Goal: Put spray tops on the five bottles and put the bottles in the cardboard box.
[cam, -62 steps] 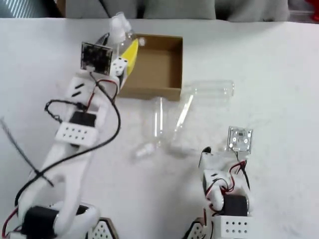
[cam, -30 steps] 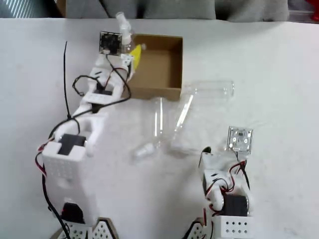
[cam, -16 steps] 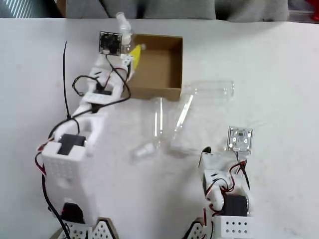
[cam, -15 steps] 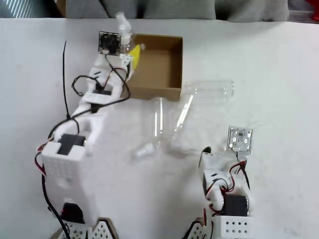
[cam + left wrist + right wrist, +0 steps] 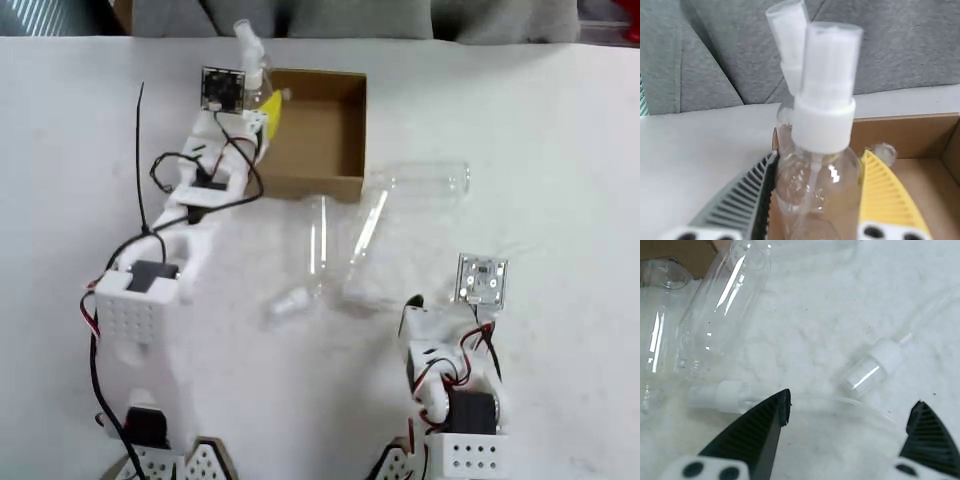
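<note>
Fingers (image 5: 884,196) of the left gripper (image 5: 820,159), one grey and one yellow, are pinching one clear bottle (image 5: 815,197) by its shoulder. This bottle stands upright and wears a white spray top (image 5: 827,100). It is held at the far left corner of the cardboard box (image 5: 310,186), with the yellow finger on the inner side of the box's left wall. A second white spray top (image 5: 789,42) leans just behind the first; I cannot tell what it is attached to. A small clear rounded shape (image 5: 883,150) sits inside the box near that corner, and I cannot tell what it is.

The right gripper (image 5: 851,407) hangs low over the white table (image 5: 540,120), near its own arm's base and well apart from the box. Its two black fingers (image 5: 757,436) are spread wide with nothing between them.

Three more clear bottles lie on their sides on the table, all without tops. One bottle (image 5: 425,180) lies crosswise just beside the box's right front corner. A second bottle (image 5: 318,240) and a third bottle (image 5: 368,225) lie next to each other in front of the box, between it and the right gripper.

Three loose spray tops rest on the table, two of them close to the right gripper's fingertips. One loose top (image 5: 872,367) shows its thin dip tube, and the other loose tops lie near the mouths of the two bottles.

That makes four bottles counted with certainty, five spray tops and one box.
</note>
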